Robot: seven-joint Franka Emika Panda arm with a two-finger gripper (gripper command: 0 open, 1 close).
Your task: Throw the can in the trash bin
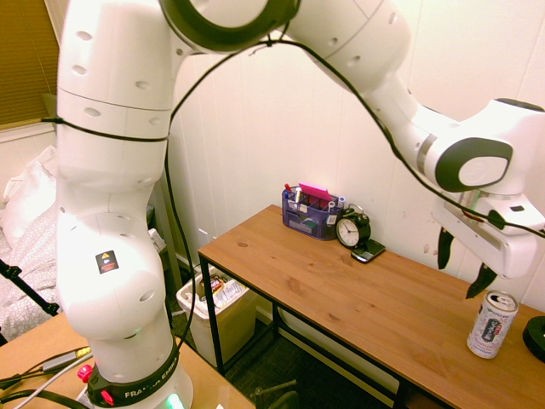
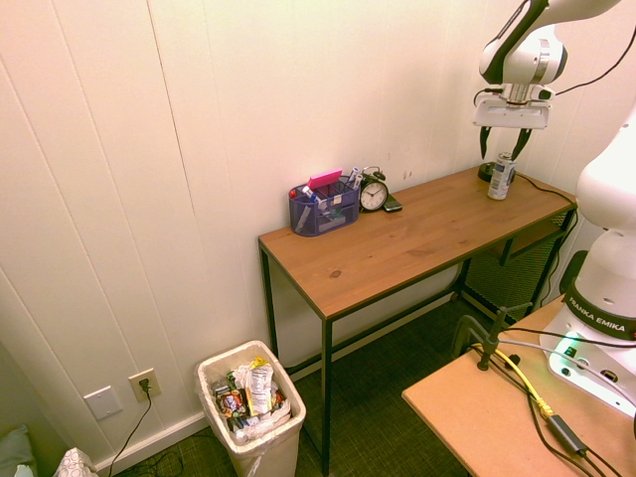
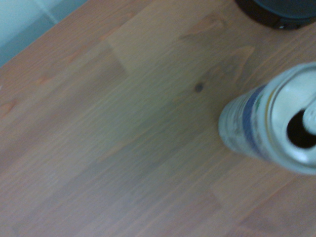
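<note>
The can (image 1: 492,324) stands upright on the desk (image 1: 341,294), near the desk's far end from the bin and about midway between its front and back edges. The pincer (image 1: 461,264) hangs just above the can, released, its two dark fingers spread apart and gripping nothing. In the wrist view the can's opened top (image 3: 294,126) shows off to one side, so the pincer does not seem centred over it.

Nothing of the task appears done: the can is not grasped, lifted or carried. What is left is the grasp, the carry along the desk and the drop.

The bin (image 2: 253,417) sits on the floor beside the desk's opposite end, against the wall, already holding rubbish, its mouth open upward. Along the wall side of the desk stand an organizer (image 2: 324,207) and a clock (image 2: 374,193); a dark round object (image 1: 536,334) lies just beside the can. The front strip of the desk is bare wood, which looks like the freest path, though the can must clear the desk's end before it can drop.
</note>
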